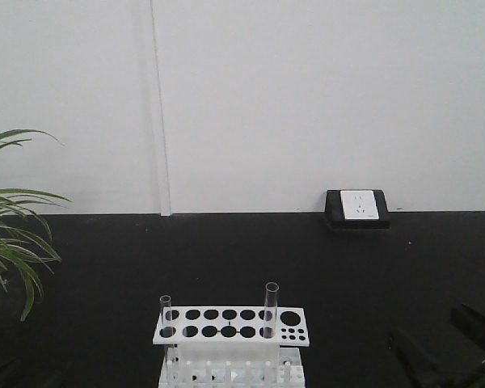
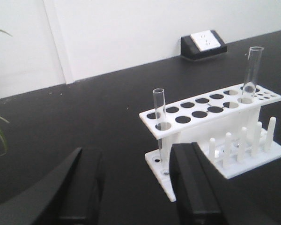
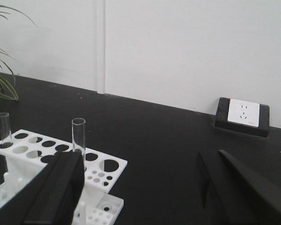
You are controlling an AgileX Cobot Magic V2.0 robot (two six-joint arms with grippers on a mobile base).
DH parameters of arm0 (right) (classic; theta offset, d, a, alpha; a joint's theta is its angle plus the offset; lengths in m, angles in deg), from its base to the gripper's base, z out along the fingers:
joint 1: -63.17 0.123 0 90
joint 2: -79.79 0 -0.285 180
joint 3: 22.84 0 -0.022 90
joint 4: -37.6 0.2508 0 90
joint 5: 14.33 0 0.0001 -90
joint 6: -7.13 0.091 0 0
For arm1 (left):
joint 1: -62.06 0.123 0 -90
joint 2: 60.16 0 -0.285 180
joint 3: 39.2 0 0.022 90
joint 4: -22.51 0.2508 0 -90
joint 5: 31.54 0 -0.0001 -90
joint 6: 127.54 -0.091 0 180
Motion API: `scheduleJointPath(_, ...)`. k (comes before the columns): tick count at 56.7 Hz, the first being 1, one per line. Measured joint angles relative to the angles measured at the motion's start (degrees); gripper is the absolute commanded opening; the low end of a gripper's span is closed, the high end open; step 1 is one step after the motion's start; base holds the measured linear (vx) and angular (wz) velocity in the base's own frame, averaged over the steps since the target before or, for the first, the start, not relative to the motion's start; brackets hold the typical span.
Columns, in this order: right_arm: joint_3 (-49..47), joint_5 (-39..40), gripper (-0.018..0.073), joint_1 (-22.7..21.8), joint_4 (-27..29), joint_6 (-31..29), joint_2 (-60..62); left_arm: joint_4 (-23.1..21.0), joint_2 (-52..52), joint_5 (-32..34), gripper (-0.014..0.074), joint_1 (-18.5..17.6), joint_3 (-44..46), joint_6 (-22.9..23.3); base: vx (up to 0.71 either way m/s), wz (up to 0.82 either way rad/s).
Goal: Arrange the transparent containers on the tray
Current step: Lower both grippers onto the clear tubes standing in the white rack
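Observation:
Two clear test tubes stand upright in a white rack (image 1: 230, 331) at the near middle of the black table. The slimmer tube (image 1: 166, 315) is at the rack's left end and the wider tube (image 1: 271, 307) is towards its right end. My left gripper (image 2: 136, 187) is open and empty, just left of the rack, with the slimmer tube (image 2: 158, 110) close above its right finger. My right gripper (image 3: 145, 187) is open and empty to the right of the rack, its left finger in front of the wider tube (image 3: 78, 138). The yellow tray is out of view.
A white socket in a black housing (image 1: 357, 208) sits at the back of the table against the white wall. Green plant leaves (image 1: 8, 242) hang over the left edge. Short white pegs (image 2: 243, 140) line the rack's base.

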Motion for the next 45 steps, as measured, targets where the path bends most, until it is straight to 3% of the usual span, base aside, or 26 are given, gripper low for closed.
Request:
scheduleJointPath(13,0.0,8.3,0.0539,0.0,0.0,0.0,-6.1,7.5,15.9,10.1,0.0440,-0.1,4.8,6.0,0.00,0.00)
scheduleJointPath(20,-0.2,9.7,0.0539,0.0,0.0,0.0,-8.9,8.8,25.4,14.3,0.0440,-0.1,10.6,9.0,0.00,0.00)
scheduleJointPath(28,-1.0,10.3,0.0539,0.0,0.0,0.0,-10.5,9.6,33.2,15.9,0.0440,-0.1,17.1,11.7,0.00,0.00)
scheduleJointPath(45,-1.4,10.6,0.0539,0.0,0.0,0.1,-10.8,12.7,43.1,16.1,0.0440,-0.1,27.4,12.0,0.00,0.00)
